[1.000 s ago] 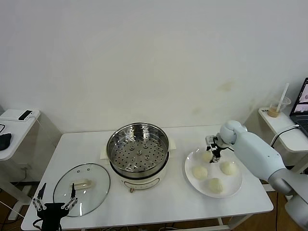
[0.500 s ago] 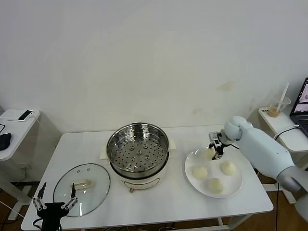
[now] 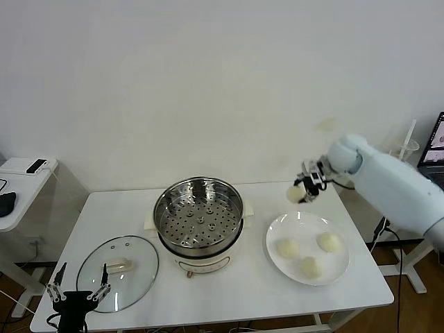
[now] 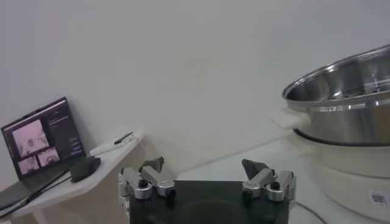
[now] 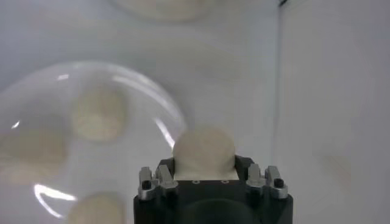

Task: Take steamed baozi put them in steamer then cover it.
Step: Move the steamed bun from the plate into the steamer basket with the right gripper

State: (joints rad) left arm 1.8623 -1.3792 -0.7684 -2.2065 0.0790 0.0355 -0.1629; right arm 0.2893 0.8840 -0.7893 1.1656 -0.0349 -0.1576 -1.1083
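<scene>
Bun in the air! From the head view, the right gripper (image 3: 306,189) has one steamed baozi (image 3: 297,193) pinched between its fingers, hanging above the table's far right, beyond the white plate (image 3: 277,225) and well apart from the steamer (image 3: 199,211). Three more buns sit on that plate. The steamer's perforated basket is bare, nothing in it yet. The cover (image 3: 117,273) lies flat on the table near the front left, handle up, and the left gripper (image 3: 78,290) is parked just off the front edge beside it, fingers spread apart.

From the left wrist view, the left gripper (image 4: 204,176) is holding nothing, with the steamer's shiny wall (image 4: 347,97) off to one side.

Now the right wrist view: the held bun (image 5: 204,151) sits snug between the right gripper's fingers, plate (image 5: 164,115) and remaining buns far below.

My read: this dough is soft, light and springy, so it will dent under a hard squeeze; a gentle grip across the widest part of the dome looks right. Its smooth skin could slip or stick on release, so I would lower it close to the basket floor before letting go.
</scene>
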